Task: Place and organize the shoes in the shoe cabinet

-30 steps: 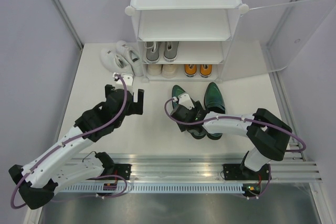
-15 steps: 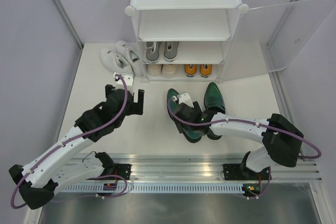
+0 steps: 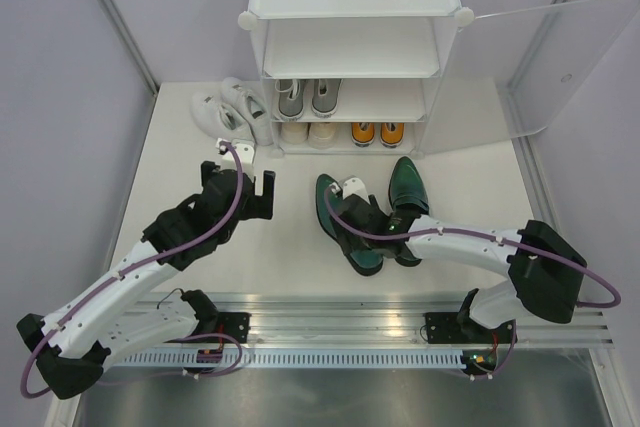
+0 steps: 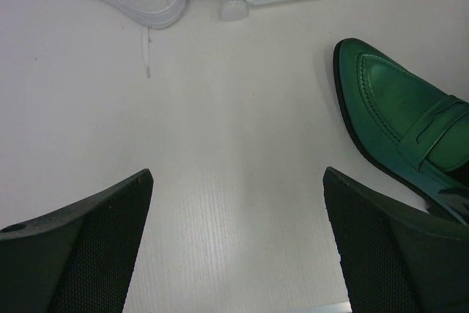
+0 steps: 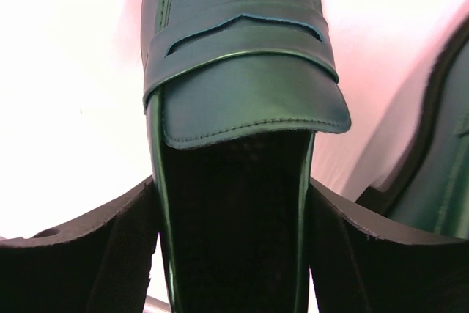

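Observation:
Two glossy dark green shoes lie on the table in front of the shoe cabinet [image 3: 355, 7]. My right gripper [image 3: 362, 232] straddles the heel opening of the left green shoe [image 3: 329, 197]; in the right wrist view its pads [image 5: 110, 247] press both sides of that shoe [image 5: 234, 49]. The other green shoe [image 3: 405, 185] lies just to the right. My left gripper [image 3: 238, 172] hovers open over bare table, left of the green shoe [image 4: 399, 115], nothing between its fingers [image 4: 88, 247]. White sneakers [image 3: 230, 107] sit left of the cabinet.
Grey lace-ups [image 3: 308, 97] stand on the middle shelf; a cream pair [image 3: 308, 133] and orange shoes [image 3: 378, 133] on the bottom one. The frosted door [image 3: 560, 57] hangs open to the right. Purple walls close in both sides.
The right arm's elbow swung out to the right and the gripper's jaws narrowed onto the left green shoe, whose toe swung left, away from its mate. The left arm stayed still.

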`<move>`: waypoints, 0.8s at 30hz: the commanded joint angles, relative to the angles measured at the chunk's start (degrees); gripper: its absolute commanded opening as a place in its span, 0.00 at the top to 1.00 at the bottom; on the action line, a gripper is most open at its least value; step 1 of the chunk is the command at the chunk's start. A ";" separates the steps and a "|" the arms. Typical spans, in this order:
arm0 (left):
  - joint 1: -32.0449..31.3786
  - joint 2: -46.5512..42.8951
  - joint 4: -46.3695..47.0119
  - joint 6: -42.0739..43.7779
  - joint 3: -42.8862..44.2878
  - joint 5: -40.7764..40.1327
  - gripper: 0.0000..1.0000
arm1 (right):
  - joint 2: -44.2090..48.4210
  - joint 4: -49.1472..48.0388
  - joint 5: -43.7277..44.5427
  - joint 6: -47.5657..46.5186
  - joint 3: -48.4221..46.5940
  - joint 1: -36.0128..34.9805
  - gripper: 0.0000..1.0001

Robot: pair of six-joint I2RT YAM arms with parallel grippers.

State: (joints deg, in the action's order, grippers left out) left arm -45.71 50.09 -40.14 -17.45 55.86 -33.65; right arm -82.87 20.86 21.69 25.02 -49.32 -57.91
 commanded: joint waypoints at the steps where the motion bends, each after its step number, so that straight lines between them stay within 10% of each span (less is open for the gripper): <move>1: 0.36 0.10 1.99 1.98 0.04 1.30 0.01 | 2.45 -4.43 -3.75 -1.20 0.98 -0.27 0.79; 3: 0.27 0.45 1.99 1.98 0.13 1.57 0.01 | 3.50 -4.60 -4.11 -1.11 1.59 -0.19 0.42; 8: 0.27 1.15 1.99 2.16 0.22 2.18 0.01 | 4.82 -3.11 -0.08 0.03 1.25 -0.19 0.04; 24: 0.27 2.56 1.99 2.42 0.31 2.89 0.01 | 0.70 -4.60 -6.48 6.36 5.28 -0.27 0.02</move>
State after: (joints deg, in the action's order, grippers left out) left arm -45.69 52.29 -40.14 -17.32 55.86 -31.53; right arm -80.14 18.79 18.76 28.49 -46.06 -57.91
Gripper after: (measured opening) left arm 0.994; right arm 0.982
